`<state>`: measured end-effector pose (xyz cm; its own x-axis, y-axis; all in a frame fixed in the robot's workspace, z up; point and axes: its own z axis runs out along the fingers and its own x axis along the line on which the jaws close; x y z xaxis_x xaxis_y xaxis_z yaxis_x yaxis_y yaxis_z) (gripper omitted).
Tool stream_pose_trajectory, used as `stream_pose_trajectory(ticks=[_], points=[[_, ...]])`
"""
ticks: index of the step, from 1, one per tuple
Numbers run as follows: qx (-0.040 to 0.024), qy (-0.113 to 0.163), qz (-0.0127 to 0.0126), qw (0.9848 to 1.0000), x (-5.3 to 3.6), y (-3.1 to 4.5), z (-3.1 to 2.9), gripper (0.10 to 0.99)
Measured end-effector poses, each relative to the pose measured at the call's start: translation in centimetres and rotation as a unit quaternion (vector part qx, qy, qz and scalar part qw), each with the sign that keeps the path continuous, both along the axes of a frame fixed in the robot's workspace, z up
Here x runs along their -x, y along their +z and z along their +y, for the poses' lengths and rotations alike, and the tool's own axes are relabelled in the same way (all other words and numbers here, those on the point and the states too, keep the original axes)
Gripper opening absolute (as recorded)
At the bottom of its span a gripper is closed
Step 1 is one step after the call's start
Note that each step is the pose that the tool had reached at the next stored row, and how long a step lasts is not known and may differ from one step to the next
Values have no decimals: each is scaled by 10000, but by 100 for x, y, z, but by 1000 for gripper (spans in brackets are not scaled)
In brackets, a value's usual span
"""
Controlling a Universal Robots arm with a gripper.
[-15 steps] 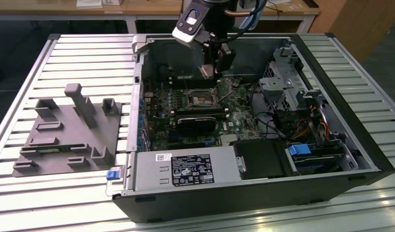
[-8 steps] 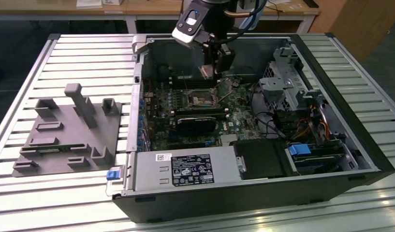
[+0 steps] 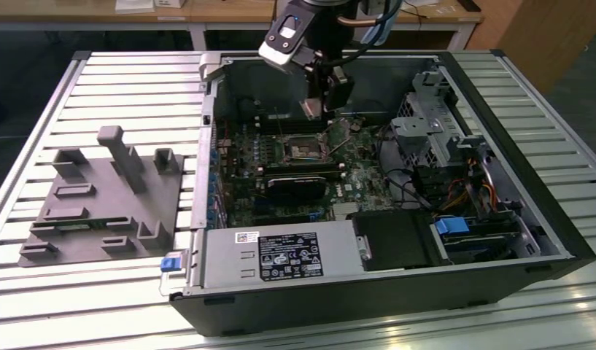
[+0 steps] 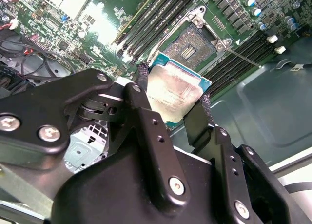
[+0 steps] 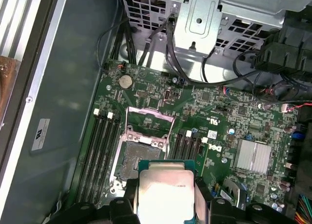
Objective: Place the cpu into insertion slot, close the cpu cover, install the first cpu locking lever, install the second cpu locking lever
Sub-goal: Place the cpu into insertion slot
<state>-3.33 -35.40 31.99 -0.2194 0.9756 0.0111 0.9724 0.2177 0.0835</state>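
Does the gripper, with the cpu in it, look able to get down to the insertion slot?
Probably yes. The gripper holds the cpu over the board close to the insertion slot. The cpu cover is flipped open, and nothing lies between chip and socket.

The pincer (image 5: 165,207) holds the cpu (image 5: 165,187) over the uncovered insertion slot (image 5: 139,158).

cpu (image 4: 173,94) in hand (image 4: 174,87) | cpu clear of insertion slot (image 4: 195,46) | insertion slot on motherboard (image 5: 214,107)
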Motion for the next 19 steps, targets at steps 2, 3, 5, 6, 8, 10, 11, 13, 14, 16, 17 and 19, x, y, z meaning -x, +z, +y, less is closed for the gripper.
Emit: stream_pose_trajectory(ticks=[2, 3, 5, 6, 8, 10, 11, 13, 14, 16, 17, 19], points=[[0, -5, 0, 10000, 0, -2, 0, 541], [0, -8, 0, 10000, 0, -2, 0, 541], [0, -13, 0, 10000, 0, -3, 0, 541], [0, -16, 0, 10000, 0, -4, 0, 541], [0, -20, 0, 10000, 0, -6, 0, 541], [0, -26, 0, 10000, 0, -7, 0, 541], [0, -28, 0, 10000, 0, -8, 0, 541], [0, -33, 0, 10000, 0, -10, 0, 541], [0, -35, 0, 10000, 0, -11, 0, 541], [-1, -40, -1, 10000, 0, -13, 0, 541], [0, -42, 0, 10000, 0, -15, 0, 541], [0, -46, 0, 10000, 0, -17, 0, 541]])
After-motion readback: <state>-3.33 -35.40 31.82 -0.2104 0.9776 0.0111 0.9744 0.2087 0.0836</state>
